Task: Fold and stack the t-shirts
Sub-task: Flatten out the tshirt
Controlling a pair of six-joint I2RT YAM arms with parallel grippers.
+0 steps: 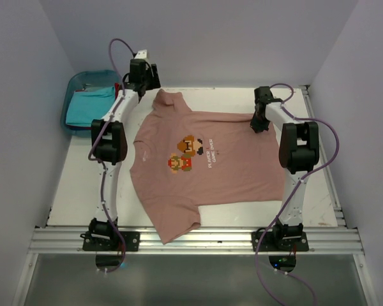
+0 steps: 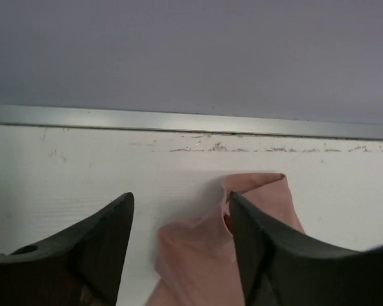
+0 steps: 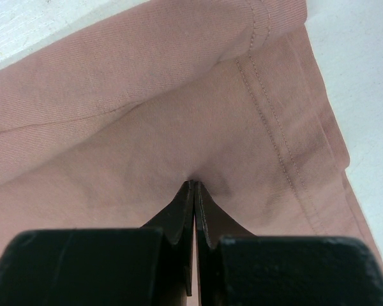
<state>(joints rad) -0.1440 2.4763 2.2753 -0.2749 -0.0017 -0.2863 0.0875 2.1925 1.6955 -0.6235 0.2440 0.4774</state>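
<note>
A dusty pink t-shirt (image 1: pixel 210 159) with a pixel-character print lies spread flat on the white table (image 1: pixel 83 185), neck to the left. My left gripper (image 1: pixel 147 81) is open at the shirt's far sleeve. In the left wrist view the bunched pink sleeve (image 2: pixel 198 255) lies on the table below the open fingers of the left gripper (image 2: pixel 179 199). My right gripper (image 1: pixel 260 123) is at the shirt's far right corner. In the right wrist view it (image 3: pixel 193 183) is shut, its tips at the pink cloth (image 3: pixel 147 95) near the stitched hem. A turquoise t-shirt (image 1: pixel 90 106) lies in the bin; a bit of red (image 1: pixel 118 86) shows beside it.
A blue plastic bin (image 1: pixel 75 83) stands off the table's far left corner. Grey walls close in the back and both sides. A metal rail (image 2: pixel 179 120) runs along the table's far edge, and an aluminium frame (image 1: pixel 198 239) along the near edge.
</note>
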